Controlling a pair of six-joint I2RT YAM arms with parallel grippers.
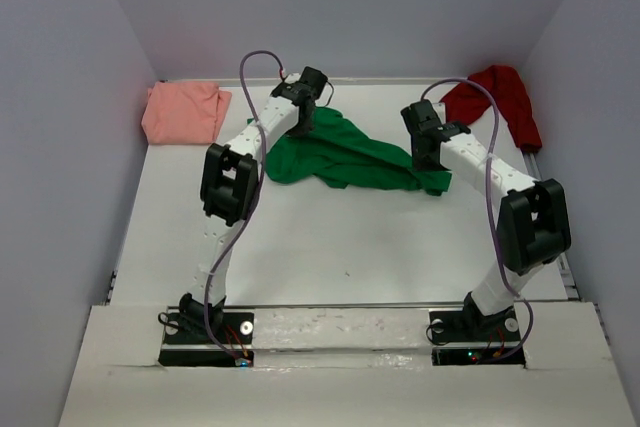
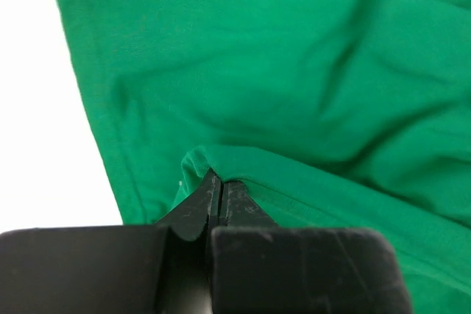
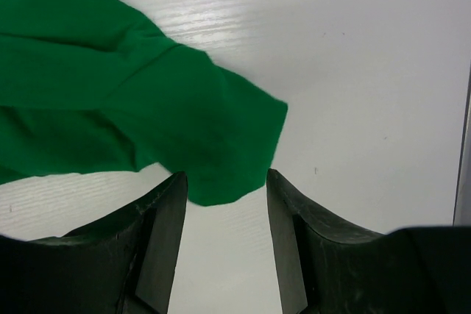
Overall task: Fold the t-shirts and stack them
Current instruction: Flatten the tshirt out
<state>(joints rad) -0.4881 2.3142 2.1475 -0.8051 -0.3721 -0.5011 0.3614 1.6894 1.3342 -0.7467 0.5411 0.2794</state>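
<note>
Left wrist: left claw [image 2: 219,182] pinches green t-shirt [image 2: 257,71]; right claw [image 3: 225,190] spread.

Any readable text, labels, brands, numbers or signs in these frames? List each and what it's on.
None legible in any view.
The green t-shirt, salmon-pink t-shirt and dark red t-shirt are plain: no print or tag shows.
The left end effector and right end effector are bare black, with no marking visible.
</note>
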